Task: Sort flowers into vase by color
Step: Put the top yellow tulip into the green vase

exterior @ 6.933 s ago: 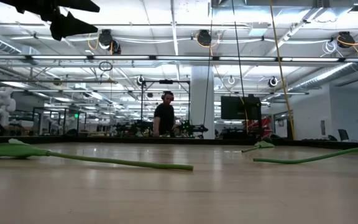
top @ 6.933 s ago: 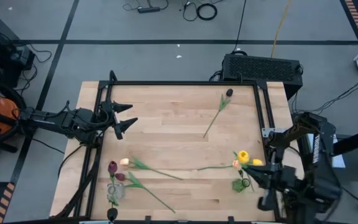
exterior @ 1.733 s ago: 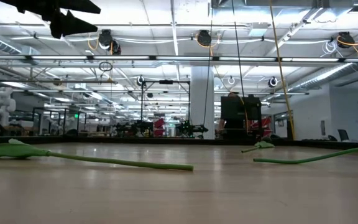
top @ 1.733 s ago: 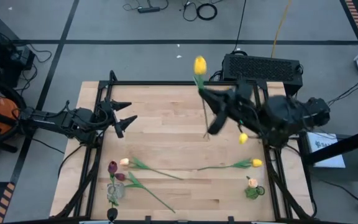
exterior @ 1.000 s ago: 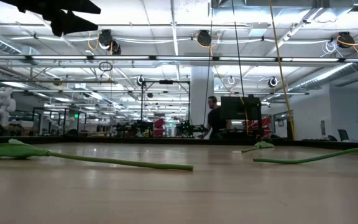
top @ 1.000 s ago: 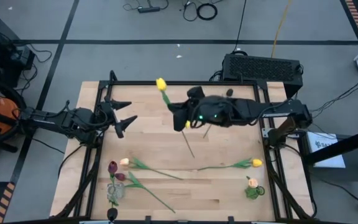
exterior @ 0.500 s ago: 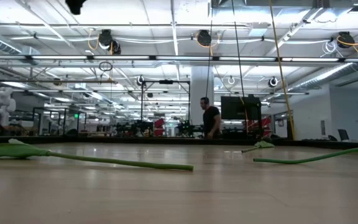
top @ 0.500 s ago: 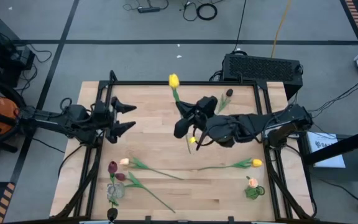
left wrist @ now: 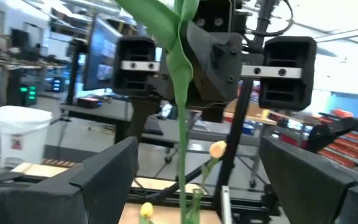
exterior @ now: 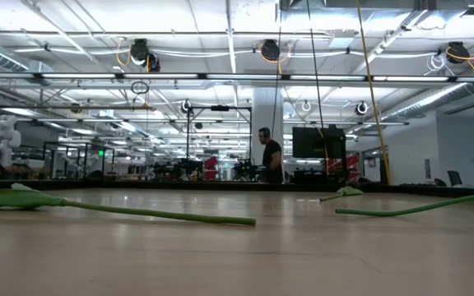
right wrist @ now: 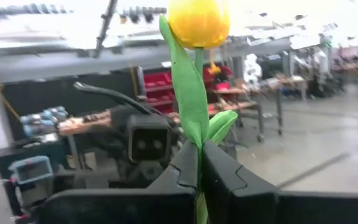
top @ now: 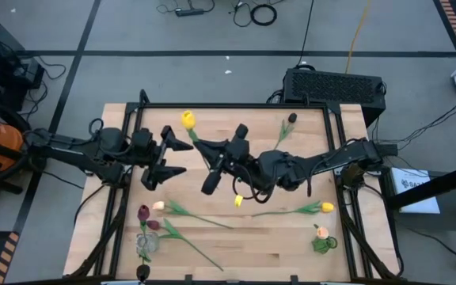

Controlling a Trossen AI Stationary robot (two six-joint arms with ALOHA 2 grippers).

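Note:
My right gripper [top: 214,158] reaches in from the right over the table's middle, shut on a yellow tulip [top: 188,119] held in the air. My left gripper [top: 182,157] faces it from the left, open. In the left wrist view the tulip's green stem [left wrist: 182,106] stands between and just beyond the open fingers [left wrist: 104,177], without visible touch. On the table lie a dark red tulip [top: 291,119], a yellow one [top: 325,207], a peach one [top: 158,206] and two maroon heads [top: 143,212]. A clear vase [top: 145,245] stands near left; a vase [top: 319,241] with a peach head stands near right. My right gripper pinches the yellow tulip's stem [right wrist: 197,155] between its two shut fingers, where the leaves branch below the head. The fingers come about level from the table's right and lie across the stem. The tulip is lifted clear, its head [right wrist: 197,22] above the fingers.
A black frame rail [top: 228,106] runs round the wooden table. Long stems [exterior: 138,214] lie flat across the near half. A black box [top: 335,83] sits beyond the far right corner. Far off in the room a person [exterior: 268,156] stands.
My right gripper has carried the yellow tulip toward the table's left and far side, rolling its wrist so the flower swung about. My left gripper has risen out of the low view, tipped up to about level and moved right toward the tulip, still open.

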